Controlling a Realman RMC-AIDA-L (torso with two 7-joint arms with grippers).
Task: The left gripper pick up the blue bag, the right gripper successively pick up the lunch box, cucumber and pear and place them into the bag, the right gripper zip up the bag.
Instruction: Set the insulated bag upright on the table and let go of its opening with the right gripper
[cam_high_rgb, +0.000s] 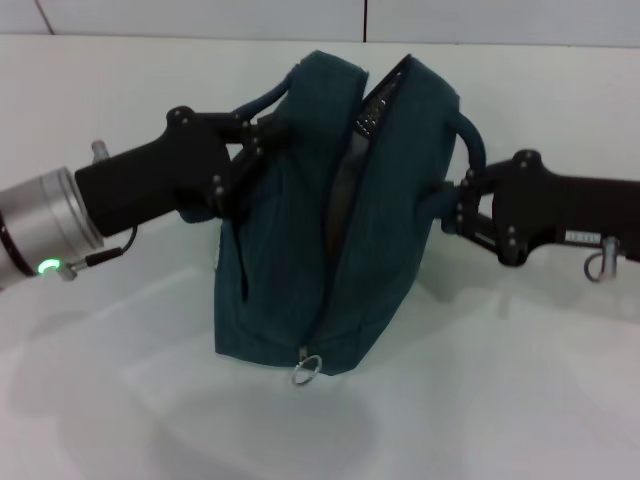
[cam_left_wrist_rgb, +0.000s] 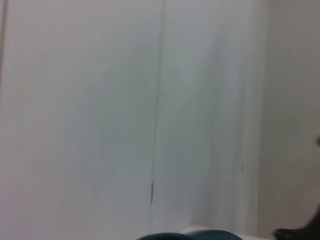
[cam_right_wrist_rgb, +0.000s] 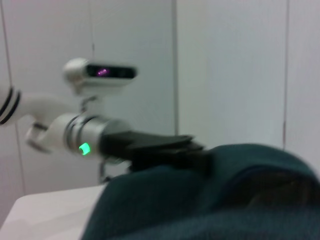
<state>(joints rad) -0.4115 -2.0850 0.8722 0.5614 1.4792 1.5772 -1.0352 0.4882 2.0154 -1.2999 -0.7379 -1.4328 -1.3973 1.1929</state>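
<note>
Left gripper: the left gripper (cam_high_rgb: 250, 150), a black jointed claw on a silver wrist with a green light, was at the near-left top of the bag, its fingers clenched on the left loop handle (cam_high_rgb: 268, 100).
Blue bag: the blue bag (cam_high_rgb: 290, 260) stood on the white table (cam_high_rgb: 120, 420) between the two arms, held up from both sides; its top gaped in a long slit showing pale lining.
Bag material: soft dark teal fabric, padded and rounded, sagging into folds; by my reading it would deform under any push, so the handles and the zipper pull were the sound places to grip.
Weight: it looked bulged, so probably loaded and moderately heavy, though no contents could be seen.
Zipper ring: the metal ring pull (cam_high_rgb: 307, 370) hung at the bottom front end of the zipper, small, hard and likely slippery.
Right gripper: the right gripper (cam_high_rgb: 447, 205), black with a white label on its arm, was clenched on the right loop handle (cam_high_rgb: 472, 140) where it meets the bag.
</note>
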